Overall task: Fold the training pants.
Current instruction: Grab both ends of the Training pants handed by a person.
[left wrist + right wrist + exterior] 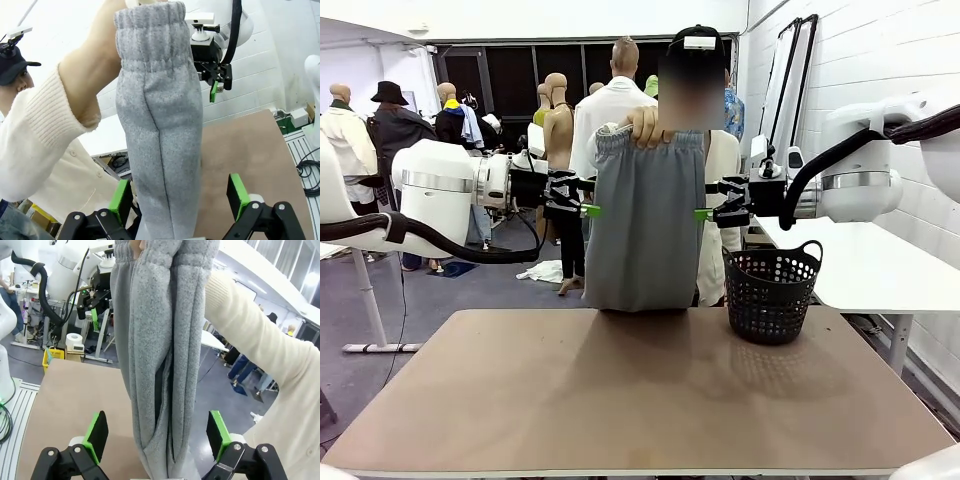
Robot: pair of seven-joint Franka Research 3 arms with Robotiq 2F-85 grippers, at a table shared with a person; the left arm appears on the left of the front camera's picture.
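Note:
A person's hand holds the light grey training pants up by the gathered waistband, and the legs hang down to the table's far edge. My left gripper stands open at the pants' left side and my right gripper stands open at their right side, both at mid height. In the left wrist view the pants hang between the spread green pads of the left gripper. In the right wrist view the pants likewise hang between the pads of the right gripper.
A black perforated basket stands at the table's far right. The brown table top lies bare in front of the pants. The person's cream sleeve reaches in beside the waistband. A white table stands to the right.

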